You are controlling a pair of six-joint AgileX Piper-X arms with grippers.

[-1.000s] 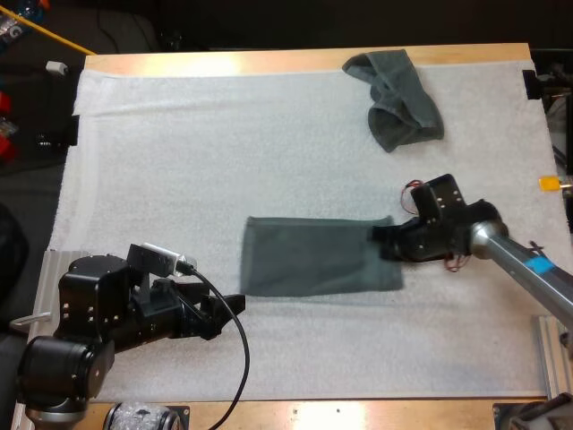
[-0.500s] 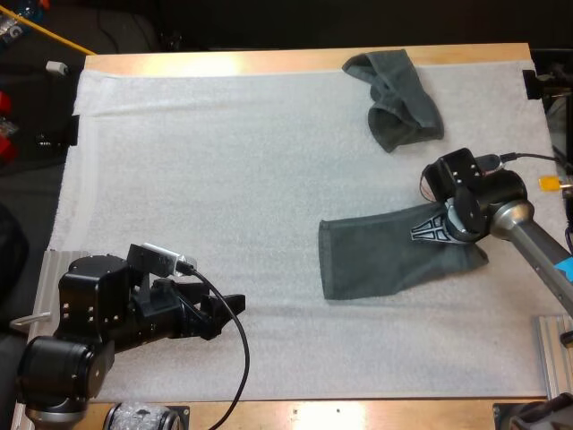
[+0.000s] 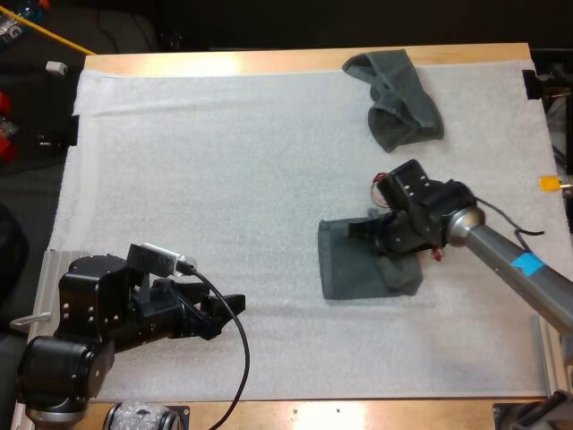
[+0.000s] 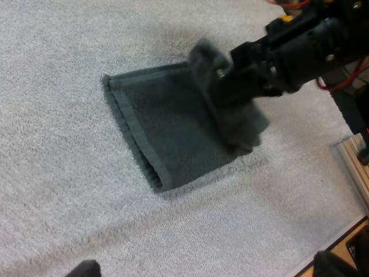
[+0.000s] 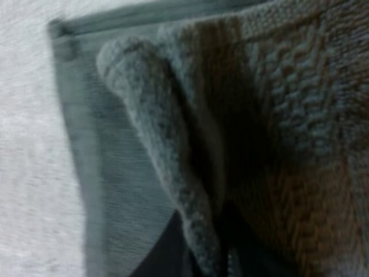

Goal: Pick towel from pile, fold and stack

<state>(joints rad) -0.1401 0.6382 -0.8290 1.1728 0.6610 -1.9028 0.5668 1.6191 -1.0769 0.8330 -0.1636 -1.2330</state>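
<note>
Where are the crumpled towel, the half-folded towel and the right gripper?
crumpled towel (image 3: 401, 100), high view, its bunched middle.
half-folded towel (image 4: 167, 133), left wrist view, its flat lower layer.
right gripper (image 3: 362, 230), high view, between its fingertips.

towel (image 3: 345, 269) dark terry cloth, matt, ribbed hem; mat (image 3: 224, 152) white, nubbly; table (image 3: 269, 61) smooth wood, slight sheen.
</note>
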